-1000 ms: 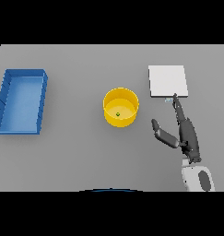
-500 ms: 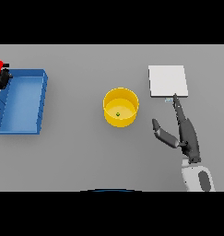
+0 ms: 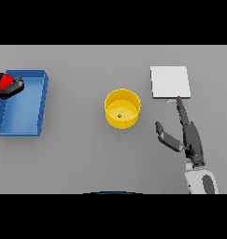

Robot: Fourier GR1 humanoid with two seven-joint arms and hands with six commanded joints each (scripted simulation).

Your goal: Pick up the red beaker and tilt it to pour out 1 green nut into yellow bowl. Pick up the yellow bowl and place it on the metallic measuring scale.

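Head view: yellow bowl (image 3: pixel 122 108) at table centre w/ one green nut (image 3: pixel 119 115) inside. Metallic scale (image 3: pixel 170 82) to its right, well apart. Right hand (image 3: pixel 188 135) just below scale, fingers straight, thumb spread, holding nothing. Left hand (image 3: pixel 12 87) at left edge over blue bin (image 3: pixel 24 102), curled round red beaker (image 3: pixel 3 82).
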